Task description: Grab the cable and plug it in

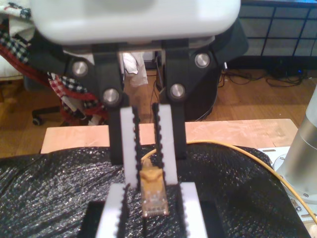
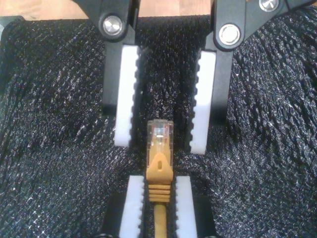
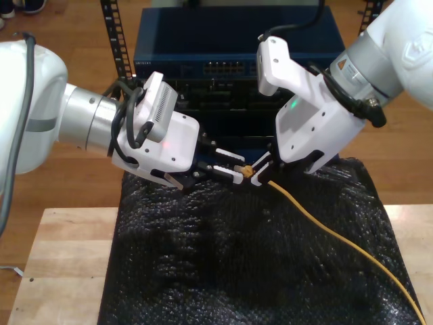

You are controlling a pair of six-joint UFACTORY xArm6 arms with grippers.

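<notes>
The yellow-orange cable (image 3: pixel 338 237) runs across the black mat up to its clear plug (image 3: pixel 249 170). My first gripper (image 1: pixel 150 178), on the arm at the exterior view's right (image 3: pixel 262 172), is shut on the cable's orange boot (image 2: pixel 158 186) just behind the plug (image 2: pixel 160 134). The plug's tip (image 1: pixel 154 201) points at my second gripper (image 2: pixel 160 144), on the arm at the exterior view's left (image 3: pixel 233 172). That gripper is open, its white pads (image 2: pixel 124 99) standing either side of the plug tip with gaps on both sides.
A black bubble-textured mat (image 3: pixel 237 257) covers the wooden table (image 3: pixel 61 271). Behind the arms stands a dark blue network switch (image 3: pixel 230 61) with a row of ports. The cable trails toward the table's front corner at the exterior view's right.
</notes>
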